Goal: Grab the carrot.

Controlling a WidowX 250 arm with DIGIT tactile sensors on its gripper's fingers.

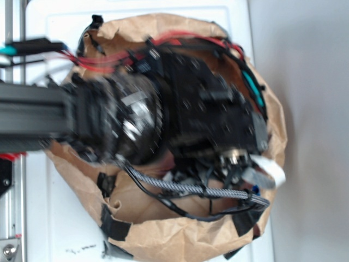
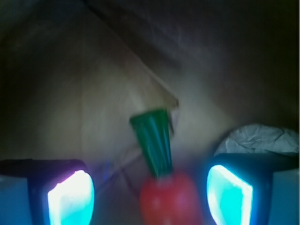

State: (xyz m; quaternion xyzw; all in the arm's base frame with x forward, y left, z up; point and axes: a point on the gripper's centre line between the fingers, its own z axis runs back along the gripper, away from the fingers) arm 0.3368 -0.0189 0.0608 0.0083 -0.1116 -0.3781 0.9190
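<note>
From the outside we see the black arm [image 1: 163,109] reaching down into a brown paper bag [image 1: 163,240] that sits on a white worktop [image 1: 60,218]. The arm and its red and black wires fill the mouth of the bag, so from there we cannot see the fingers or the carrot at all.

The wrist view looks inside the bag. Here we see the two fingers [image 2: 70,197], which glow light blue at the bottom left and bottom right. They are spread wide, and they hold nothing.

Between them, low in the picture, is the carrot [image 2: 169,197]. It sits nearer the right finger than the left one, and we cannot tell if it touches either. It looks blurry, and the dim light makes its body look more red than orange. Its dark green stem points up and away from the fingers and has thin lines along it.

A crumpled white paper ball [image 2: 262,139] lies just behind the right finger. All around is the brown bag wall with a fold line.
</note>
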